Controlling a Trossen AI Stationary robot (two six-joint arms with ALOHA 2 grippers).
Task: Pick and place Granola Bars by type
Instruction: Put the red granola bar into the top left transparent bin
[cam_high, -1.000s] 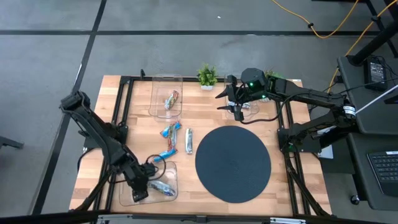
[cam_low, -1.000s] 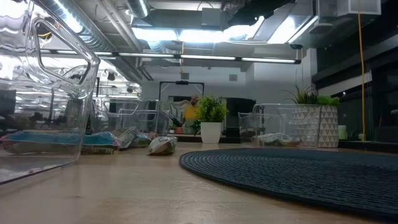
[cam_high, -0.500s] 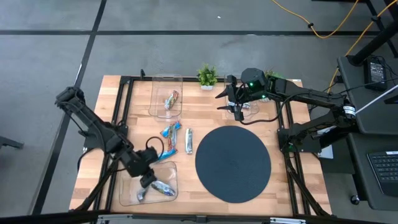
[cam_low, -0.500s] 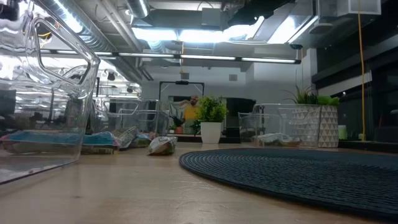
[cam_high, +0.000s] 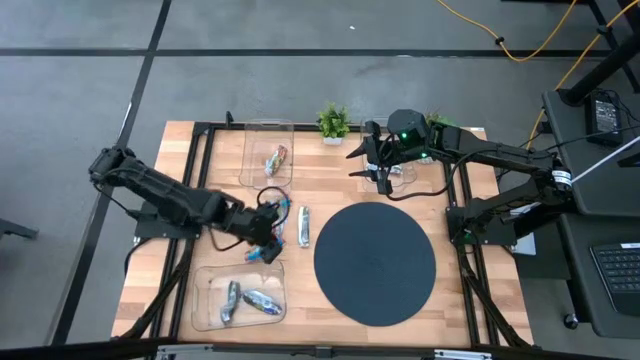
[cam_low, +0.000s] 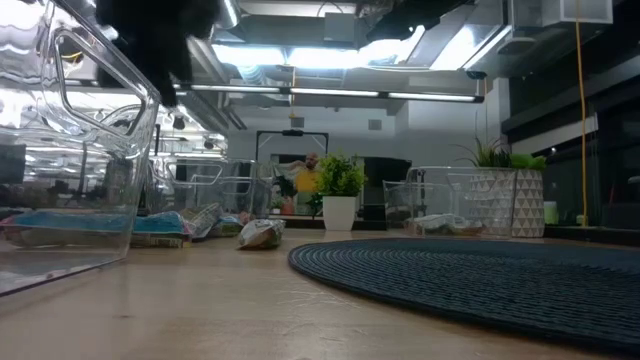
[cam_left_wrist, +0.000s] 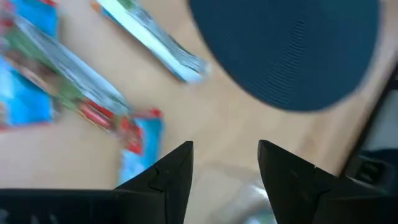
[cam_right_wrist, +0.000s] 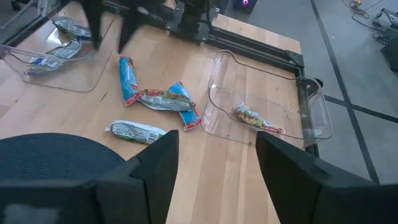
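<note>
Left gripper (cam_high: 268, 238), apparently over blurred Granola Bars (cam_left_wrist: 74, 106)

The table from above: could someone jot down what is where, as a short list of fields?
Left gripper: open, empty, over the loose bars near the table's middle
Right gripper: open, empty, waiting at the far right tray
Loose bars: four on the wood, left of the round dark mat; blue ones plus one silver-white bar
Near tray: two bars inside
Far left tray: one bar
Plant: at the far edge
</note>
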